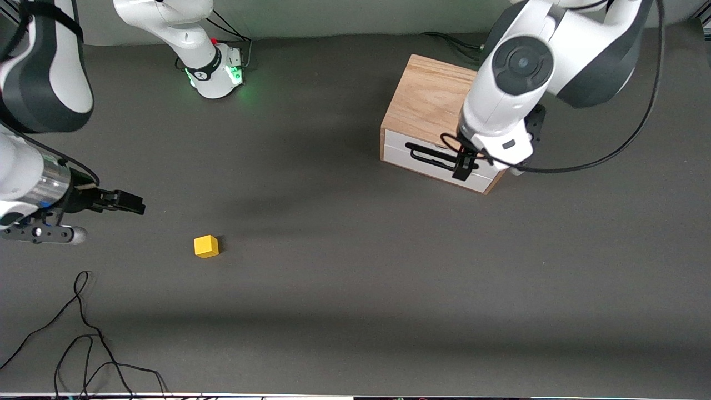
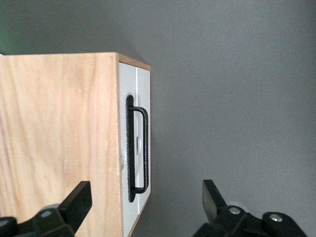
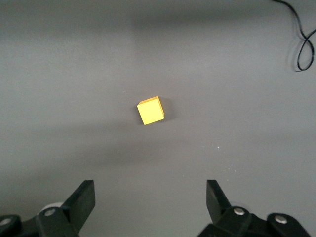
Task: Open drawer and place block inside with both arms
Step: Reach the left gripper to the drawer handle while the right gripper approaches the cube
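Drawer (image 1: 441, 161) shut, white front panel flush in its light-wood box (image 1: 427, 97), sitting toward the left arm's end of the table (image 1: 344, 266). Black bar handle (image 1: 430, 155) lying across the white panel, facing the front camera at a slight angle. In the left wrist view, same handle (image 2: 138, 150) seen edge-on as a thin black loop standing off the panel, box top (image 2: 59, 143) filling one side of the picture.

Left gripper (image 1: 464, 164) hanging well above the handle, over the drawer front near the end of the bar. Fingers spread wide, one fingertip (image 2: 79, 197) over the wooden top, the other clear over bare table, handle in the span between them but not clamped. Contact with the bar: none.

Block (image 1: 206, 246), a small yellow cube, resting alone on the grey table toward the right arm's end, nearer the front camera than the drawer and well apart from it. Slightly turned relative to the table edge, clear in the right wrist view (image 3: 150, 110).

Right gripper (image 1: 119, 201) up over bare table near the block, not touching it. Fingers wide apart, fingertips (image 3: 81, 197) empty, cube ahead of the gap.

Loose black cable (image 1: 83, 333) coiled on the table close to the front camera. Green-lit base (image 1: 219, 72) of the right arm at the top of the front view.
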Robot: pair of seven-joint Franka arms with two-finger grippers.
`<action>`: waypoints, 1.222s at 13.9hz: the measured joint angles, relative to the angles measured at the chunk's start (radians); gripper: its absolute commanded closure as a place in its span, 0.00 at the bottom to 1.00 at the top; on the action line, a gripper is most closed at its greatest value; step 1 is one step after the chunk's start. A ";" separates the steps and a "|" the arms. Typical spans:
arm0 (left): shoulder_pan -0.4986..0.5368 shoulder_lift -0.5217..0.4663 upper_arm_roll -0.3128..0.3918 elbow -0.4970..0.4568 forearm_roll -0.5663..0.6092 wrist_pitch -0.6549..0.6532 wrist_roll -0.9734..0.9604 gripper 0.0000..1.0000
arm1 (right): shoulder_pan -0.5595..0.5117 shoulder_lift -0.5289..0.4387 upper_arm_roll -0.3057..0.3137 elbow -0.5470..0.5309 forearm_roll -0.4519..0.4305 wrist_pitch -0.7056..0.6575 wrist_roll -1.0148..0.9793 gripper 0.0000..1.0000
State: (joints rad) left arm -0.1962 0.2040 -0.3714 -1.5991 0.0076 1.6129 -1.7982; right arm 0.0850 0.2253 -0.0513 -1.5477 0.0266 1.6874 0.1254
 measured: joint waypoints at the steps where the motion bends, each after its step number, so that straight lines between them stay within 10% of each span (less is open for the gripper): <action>1: -0.001 0.023 0.000 -0.006 0.000 0.034 -0.018 0.00 | 0.000 0.015 0.000 -0.001 0.000 0.006 -0.003 0.00; 17: -0.038 0.147 0.001 -0.277 0.007 0.342 -0.072 0.00 | 0.059 0.226 0.006 -0.178 -0.001 0.435 -0.059 0.00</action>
State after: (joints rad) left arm -0.2342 0.3511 -0.3707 -1.8759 0.0145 1.9553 -1.8706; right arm 0.1437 0.4509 -0.0455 -1.7257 0.0253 2.1224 0.0665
